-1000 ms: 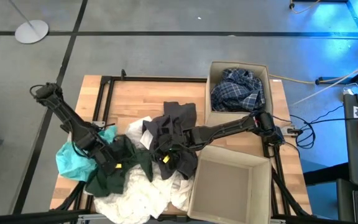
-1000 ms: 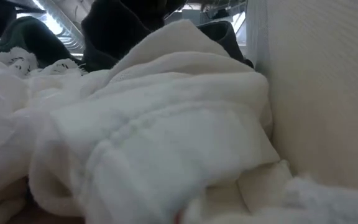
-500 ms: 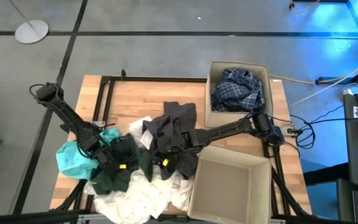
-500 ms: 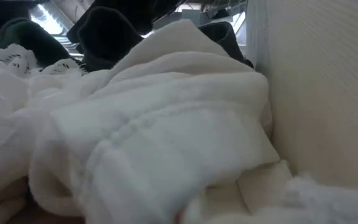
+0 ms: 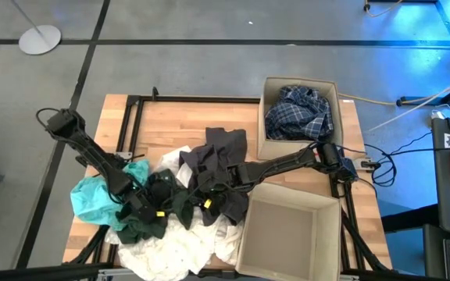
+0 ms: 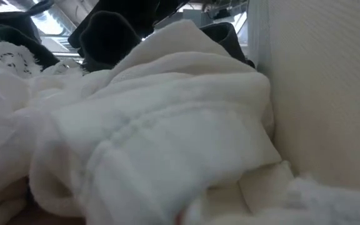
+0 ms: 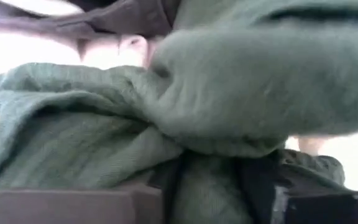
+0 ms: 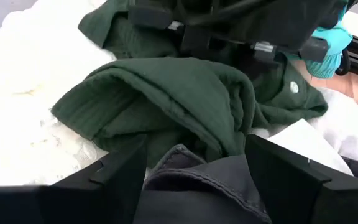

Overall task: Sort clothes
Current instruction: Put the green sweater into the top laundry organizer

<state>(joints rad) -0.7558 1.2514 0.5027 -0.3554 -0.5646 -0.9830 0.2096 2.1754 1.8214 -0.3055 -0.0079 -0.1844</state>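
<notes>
A dark green garment [image 5: 153,212] lies bunched on the white garments [image 5: 170,248] at the table's near left, beside a teal one [image 5: 92,200]. My left gripper [image 5: 160,211] is sunk into it and shut on it. My right gripper [image 5: 206,201], at the table's middle, is part open at a dark grey garment [image 5: 216,165]. The blue-and-white plaid garment [image 5: 299,111] lies in the far box. In the low view, white cloth [image 6: 161,137] fills the front. My left gripper has a bunched fold of the dark green garment [image 7: 207,177] between its two fingers [image 7: 73,205], coming slanting down from the table's left. The rest of the garment lies on the white clothes. My right gripper has a fold of the dark grey garment [image 8: 197,177] between its two open fingers [image 8: 114,177], slanting down from the table's right. The cloth lies under and between the gripper's open fingers, slack.
Two tan cardboard boxes stand at the right: the far one [image 5: 266,140] with the plaid garment, the near one [image 5: 287,234] with nothing showing in it. Bare wood [image 5: 178,125] lies at the far left of the table.
My left gripper has sunk down and a little toward the table's right, into the dark green garment, and its wrist has rolled. The green garment has been drawn together into a tighter bunch under it. The right arm has kept still.
</notes>
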